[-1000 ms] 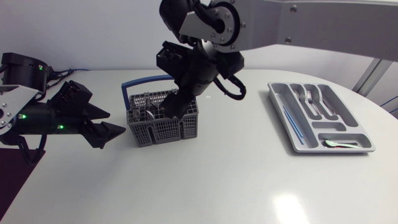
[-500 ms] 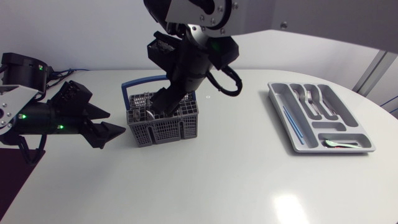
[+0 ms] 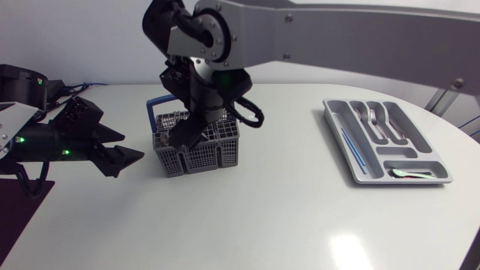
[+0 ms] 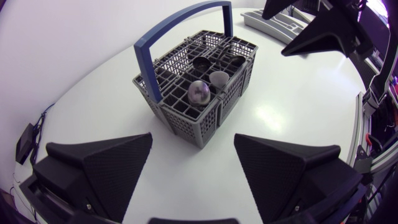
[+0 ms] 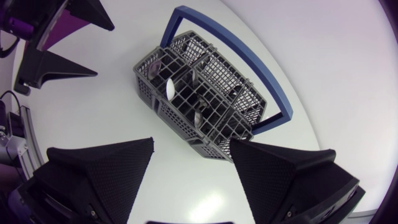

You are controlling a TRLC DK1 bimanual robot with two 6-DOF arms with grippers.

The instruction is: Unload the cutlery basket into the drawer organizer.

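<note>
Two open pincers at the cutlery basket (image 3: 202, 156) – neither grips anything.
Right arm crosses from the right side of the bench (image 3: 247, 217), wrist bent down, its pincer (image 5: 191, 162) spread wide above the basket. Left arm lies low, its pincer (image 3: 133, 145) slanting down, fingers apart, pointing at the basket's side – near, not touching. Spoons (image 4: 199, 92) stand in the basket; the drawer organizer (image 3: 411, 127) sits well apart.

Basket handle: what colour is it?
The handle is blue, over a grey basket; clearest in the left wrist view.
</note>
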